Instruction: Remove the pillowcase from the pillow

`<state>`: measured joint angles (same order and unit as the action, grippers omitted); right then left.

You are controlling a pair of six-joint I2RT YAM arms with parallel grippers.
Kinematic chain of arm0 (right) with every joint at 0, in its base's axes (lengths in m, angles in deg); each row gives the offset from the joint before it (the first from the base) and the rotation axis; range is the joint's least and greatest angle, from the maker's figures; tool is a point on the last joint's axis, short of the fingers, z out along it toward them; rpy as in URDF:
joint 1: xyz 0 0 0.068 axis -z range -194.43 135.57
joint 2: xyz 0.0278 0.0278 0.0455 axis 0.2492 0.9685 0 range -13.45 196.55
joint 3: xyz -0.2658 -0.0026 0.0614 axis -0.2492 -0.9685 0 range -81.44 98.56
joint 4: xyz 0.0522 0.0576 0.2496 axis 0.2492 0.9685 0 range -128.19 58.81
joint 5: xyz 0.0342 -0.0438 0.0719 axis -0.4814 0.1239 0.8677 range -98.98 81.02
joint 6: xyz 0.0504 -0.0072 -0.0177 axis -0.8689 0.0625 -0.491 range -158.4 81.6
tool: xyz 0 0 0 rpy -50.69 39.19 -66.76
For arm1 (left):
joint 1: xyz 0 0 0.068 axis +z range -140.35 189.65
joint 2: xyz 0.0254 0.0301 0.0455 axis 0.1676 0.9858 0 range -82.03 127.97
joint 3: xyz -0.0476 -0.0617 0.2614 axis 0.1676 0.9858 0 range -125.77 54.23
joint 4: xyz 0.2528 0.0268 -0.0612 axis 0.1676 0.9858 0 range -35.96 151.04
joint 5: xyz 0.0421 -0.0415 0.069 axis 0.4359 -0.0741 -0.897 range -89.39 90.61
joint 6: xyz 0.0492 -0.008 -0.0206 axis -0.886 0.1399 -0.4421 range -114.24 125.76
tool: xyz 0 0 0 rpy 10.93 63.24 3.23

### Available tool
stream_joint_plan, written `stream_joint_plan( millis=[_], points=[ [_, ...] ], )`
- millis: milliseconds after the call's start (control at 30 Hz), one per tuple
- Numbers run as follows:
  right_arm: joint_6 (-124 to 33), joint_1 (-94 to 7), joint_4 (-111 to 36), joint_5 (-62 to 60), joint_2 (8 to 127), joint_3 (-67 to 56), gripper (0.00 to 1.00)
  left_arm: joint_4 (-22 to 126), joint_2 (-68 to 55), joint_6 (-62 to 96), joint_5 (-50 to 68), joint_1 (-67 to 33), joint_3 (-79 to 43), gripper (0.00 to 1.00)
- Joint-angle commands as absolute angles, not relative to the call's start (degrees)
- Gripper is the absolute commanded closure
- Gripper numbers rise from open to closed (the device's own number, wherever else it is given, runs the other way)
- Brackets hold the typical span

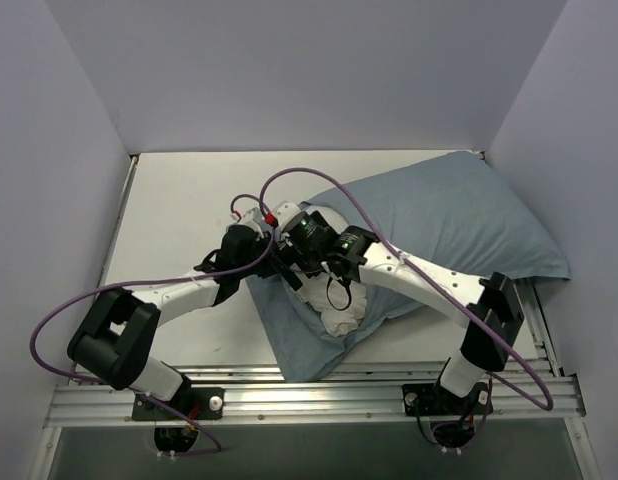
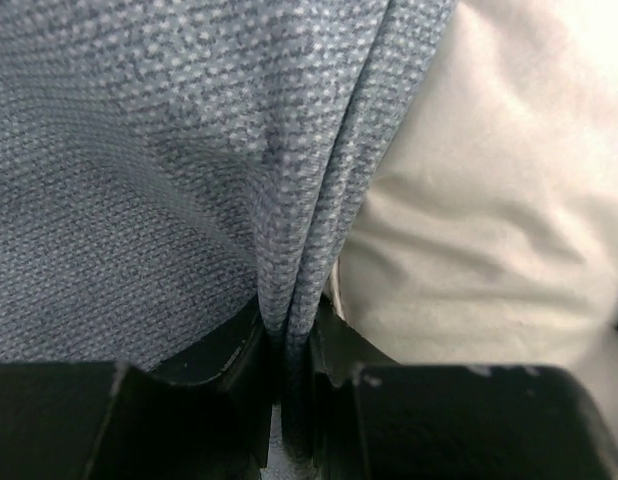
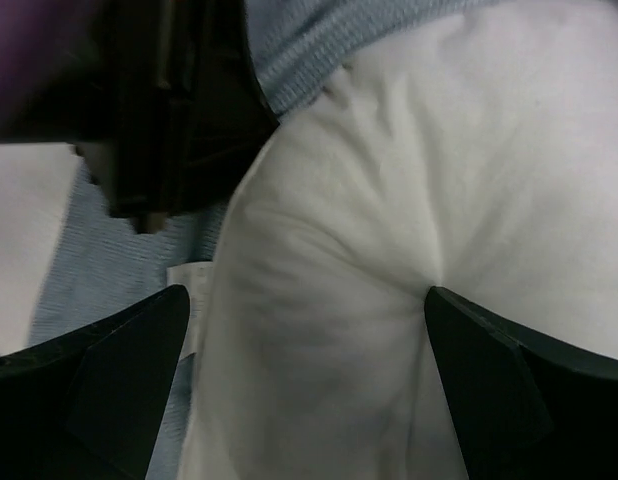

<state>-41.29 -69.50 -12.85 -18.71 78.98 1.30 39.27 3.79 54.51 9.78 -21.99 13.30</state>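
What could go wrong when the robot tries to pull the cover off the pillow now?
The left gripper pinches only a thin fold of the pillowcase, so the fold might slip out. The right gripper is open around the pillow, not holding it, so the pillow may slide along too.

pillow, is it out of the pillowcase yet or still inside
Mostly inside: only one white end of the pillow pokes out of the pillowcase opening.

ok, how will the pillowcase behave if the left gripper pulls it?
Likely floppy: the pillowcase bunches into a thin fold pinched in the left gripper. Its coarse weave probably grips well and is not slippery. It probably drags on the plump pillow rather than sliding free.
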Motion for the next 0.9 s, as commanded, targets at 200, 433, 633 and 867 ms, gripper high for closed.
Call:
stream_joint_plan(
  millis=[200, 433, 633, 867],
  points=[
    [-43.0, -67.6, -18.4, -32.8, 86.1, -13.8, 0.03, 32.3, 7.4, 55.6, 10.6, -22.3, 17.3, 0.76],
    [-48.5, -65.6, -15.5, -39.3, 83.9, -16.1, 1.0, 34.7, 6.1, 55.9, 8.0, -21.7, 18.5, 0.81],
    [-50.9, -63.5, -11.5, -39.5, 70.8, -15.5, 1.0, 39.7, 3.1, 54.5, 5.3, -18.0, 18.3, 0.85],
    [-52.4, -56.9, -6.7, -28.5, 58.8, -17.7, 1.0, 46.1, -4.1, 54.9, -2.3, -12.4, 18.1, 0.92]
  ],
)
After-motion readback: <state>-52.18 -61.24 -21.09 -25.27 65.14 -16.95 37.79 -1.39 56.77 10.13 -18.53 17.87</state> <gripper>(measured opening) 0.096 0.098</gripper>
